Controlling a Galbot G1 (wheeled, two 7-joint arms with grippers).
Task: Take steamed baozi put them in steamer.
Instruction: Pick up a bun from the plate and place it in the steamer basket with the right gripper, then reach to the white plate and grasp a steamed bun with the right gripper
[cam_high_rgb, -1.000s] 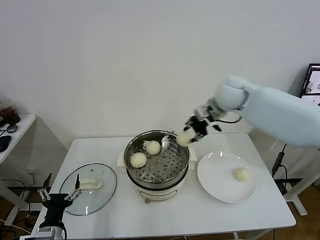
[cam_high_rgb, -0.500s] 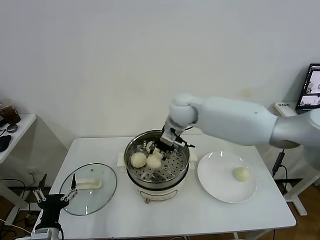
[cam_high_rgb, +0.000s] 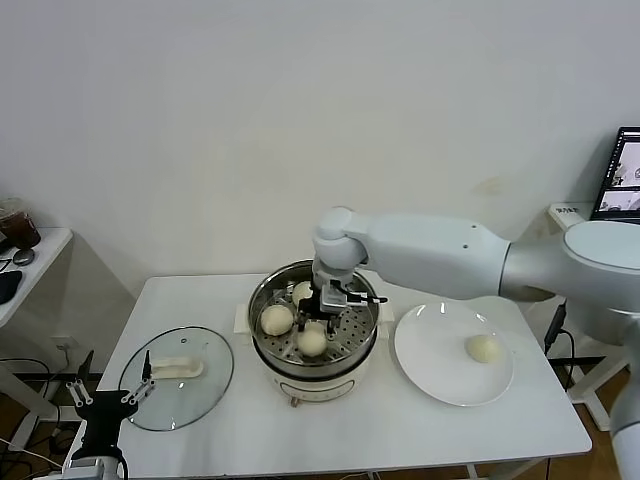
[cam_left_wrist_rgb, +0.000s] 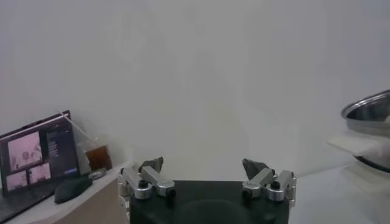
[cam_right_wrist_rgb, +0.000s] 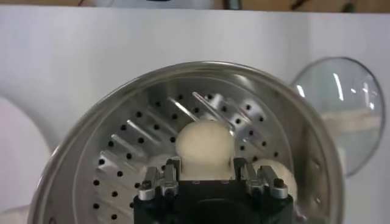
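Steel steamer (cam_high_rgb: 262, 303) now holds the right tool (cam_high_rgb: 325, 312), lowered, fingers loosening around a bun (cam_high_rgb: 312, 341).

A white table (cam_high_rgb: 400, 440) carries the steamer (cam_high_rgb: 262, 310), a plate (cam_high_rgb: 435, 365) and a glass lid (cam_high_rgb: 205, 385).

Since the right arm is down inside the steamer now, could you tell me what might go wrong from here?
1. The right gripper has its fingers close beside the front baozi; lifting could drag it along.
2. Two other baozi sit close by and might get nudged.
3. One baozi remains on the plate.
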